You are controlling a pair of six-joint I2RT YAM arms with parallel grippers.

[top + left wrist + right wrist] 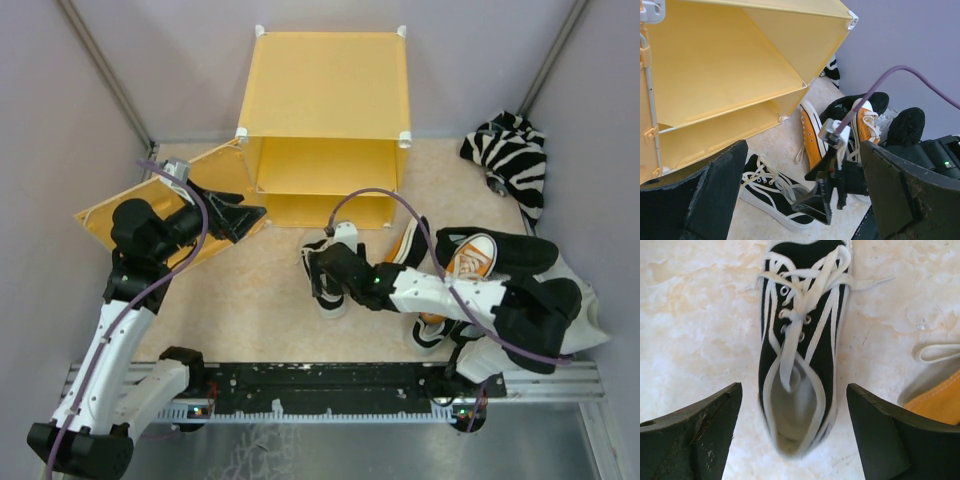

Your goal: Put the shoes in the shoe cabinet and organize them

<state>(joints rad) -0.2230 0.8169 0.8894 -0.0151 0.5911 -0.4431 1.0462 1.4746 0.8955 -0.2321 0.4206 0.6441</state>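
The shoe cabinet at twelve o'clock is yellow-orange with white corner connectors, the middle sneaker black with white stripes and laces, the three o'clock sneaker orange with white laces, the two o'clock cloth zebra-striped, the bench mottled beige.

Beige marbled tabletop; plain pale lilac walls left, far, right; grey metal poles in far corners; black rail along near edge.

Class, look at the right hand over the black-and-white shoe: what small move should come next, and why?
Probably lower the right hand and close it on the black-and-white shoe: its fingers stand open either side of the heel, and the shoe lies outside the cabinet.
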